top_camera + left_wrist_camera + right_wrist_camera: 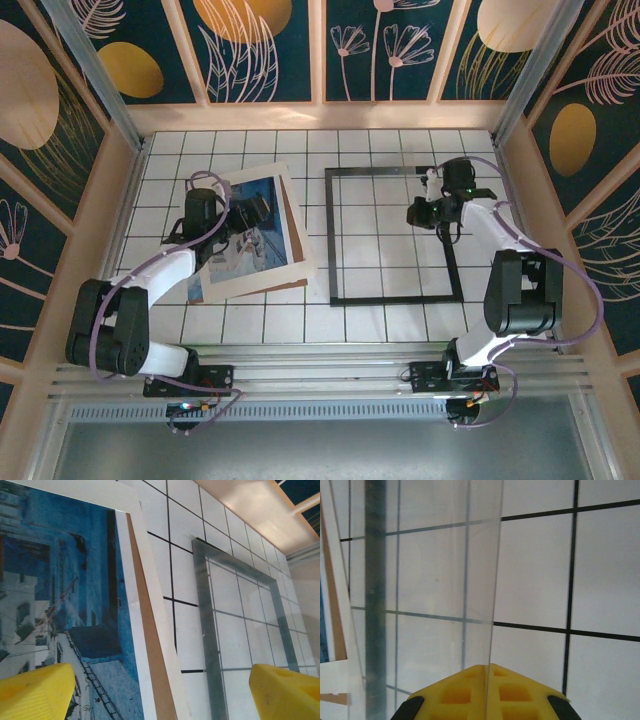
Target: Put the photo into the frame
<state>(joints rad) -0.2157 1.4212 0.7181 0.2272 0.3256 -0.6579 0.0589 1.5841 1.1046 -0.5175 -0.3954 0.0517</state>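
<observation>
The blue-toned photo (250, 225) (65, 580) lies at the left of the tiled table, on a stack with a white mat (136, 605) and a brown backing board (150, 645). My left gripper (243, 212) (161, 692) hovers open over the stack's right edge, its yellow fingertips (37, 690) far apart with nothing between them. The thin black frame (330, 240) (206, 630) lies flat to the right of the stack. Over the frame's right side, my right gripper (425, 213) (487, 672) is shut on the edge of a clear pane (435, 570). A frame bar (375, 605) shows dimly through the pane.
Wooden walls (320, 115) close in the tiled table (250, 320) at the back and both sides. Bare tiles show between the stack and the frame, and inside the frame. The arm bases sit on the rail (320, 380) at the near edge.
</observation>
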